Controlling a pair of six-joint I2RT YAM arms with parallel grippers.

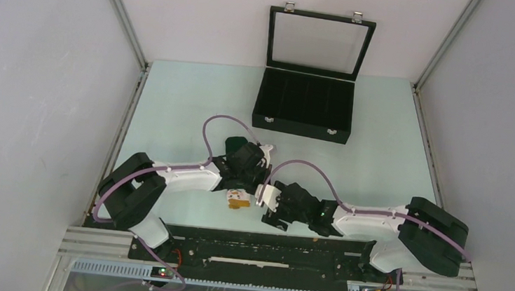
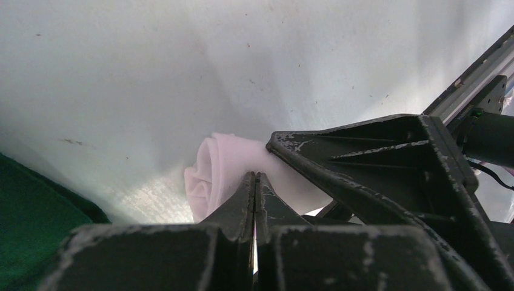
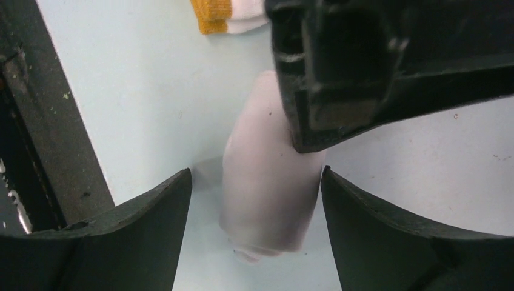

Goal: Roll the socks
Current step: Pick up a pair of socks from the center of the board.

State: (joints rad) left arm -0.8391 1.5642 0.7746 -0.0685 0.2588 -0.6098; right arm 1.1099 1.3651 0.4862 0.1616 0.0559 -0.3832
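Note:
The white sock (image 3: 273,182) lies rolled into a short cylinder on the pale table, and its spiral end (image 2: 209,176) faces the left wrist camera. My right gripper (image 3: 256,176) stands open, one finger on each side of the roll without touching it. My left gripper (image 2: 254,177) is shut, its tips resting against the side of the roll; its dark body (image 3: 376,60) covers the roll's far end. The dark green sock (image 1: 237,144) lies behind the grippers, and its white-orange end (image 1: 238,200) shows just left of my right gripper (image 1: 264,197).
An open black case (image 1: 305,107) with a glass lid stands at the back of the table. The black rail (image 1: 260,248) of the arm mounts runs along the near edge, close behind the right gripper. Grey walls close in both sides.

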